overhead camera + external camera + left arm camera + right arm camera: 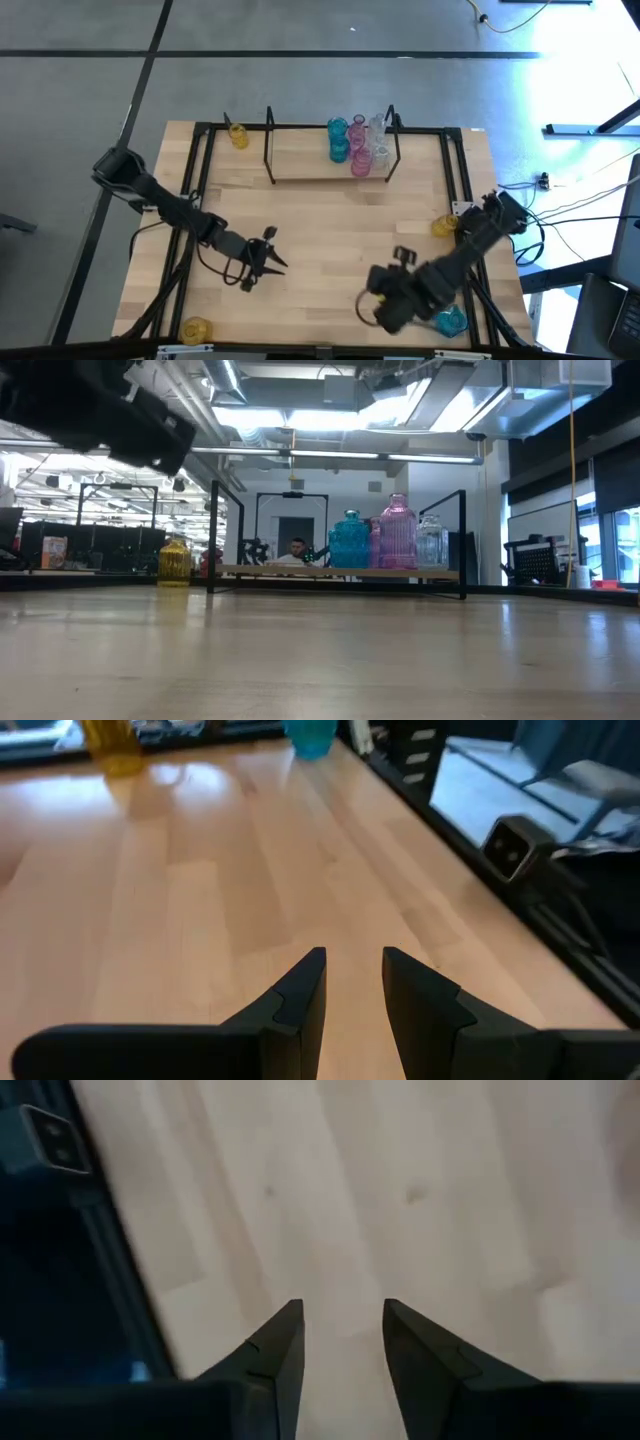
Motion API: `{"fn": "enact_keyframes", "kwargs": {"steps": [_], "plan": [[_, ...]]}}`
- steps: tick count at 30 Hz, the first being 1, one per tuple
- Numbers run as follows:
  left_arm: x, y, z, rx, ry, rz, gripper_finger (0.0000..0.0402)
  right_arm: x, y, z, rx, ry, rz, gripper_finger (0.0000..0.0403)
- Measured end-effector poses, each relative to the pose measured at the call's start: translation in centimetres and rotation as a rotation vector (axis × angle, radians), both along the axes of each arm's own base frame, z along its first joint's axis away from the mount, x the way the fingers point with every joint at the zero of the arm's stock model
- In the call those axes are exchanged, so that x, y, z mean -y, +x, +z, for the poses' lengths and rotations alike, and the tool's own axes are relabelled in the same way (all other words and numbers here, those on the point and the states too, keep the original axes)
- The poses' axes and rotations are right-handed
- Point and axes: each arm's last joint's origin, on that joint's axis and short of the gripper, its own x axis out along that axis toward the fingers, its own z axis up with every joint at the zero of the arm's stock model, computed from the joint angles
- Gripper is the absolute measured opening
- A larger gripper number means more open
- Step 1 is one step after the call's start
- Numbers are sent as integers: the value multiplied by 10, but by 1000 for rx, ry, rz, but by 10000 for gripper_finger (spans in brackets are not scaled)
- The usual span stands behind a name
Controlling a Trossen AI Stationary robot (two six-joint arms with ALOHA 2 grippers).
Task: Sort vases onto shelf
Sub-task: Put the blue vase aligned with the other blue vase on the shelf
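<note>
The shelf (330,158), a low light-wood board with black wire uprights, stands at the table's far middle. On its right half stand a blue vase (338,140), two pink vases (359,152) and a clear vase (378,140). Loose vases stand on the table: yellow at the far left (237,135), yellow at the right (445,226), yellow at the near left (195,328), blue at the near right (450,320). My left gripper (353,955) is open low over the table's left middle (275,263). My right gripper (340,1310) is open, pointing down, just left of the near-right blue vase (385,308).
Black rails (205,180) run along the table's left, right and far sides. The near rail (110,1270) lies close beside my right gripper. Bare wood (340,220) stretches between the shelf and both grippers. A dark arm part (90,410) fills the low view's upper left.
</note>
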Motion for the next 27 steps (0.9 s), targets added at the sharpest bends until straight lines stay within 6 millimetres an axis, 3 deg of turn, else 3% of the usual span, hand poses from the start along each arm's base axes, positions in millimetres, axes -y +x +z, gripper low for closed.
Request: {"fn": "enact_keyframes", "kwargs": {"steps": [7,17,22,27], "plan": [[10,0,-16,-52,0,32,94,-43,-40,-12,-25,98,-188,124],[13,5,-8,50,-28,24,94,-83,-111,-5,-86,236,-522,124],[13,5,-8,49,-27,24,94,-86,-140,-6,-113,157,-635,124],[12,5,-9,48,-27,24,94,-87,-147,-6,-106,140,-657,124]]}}
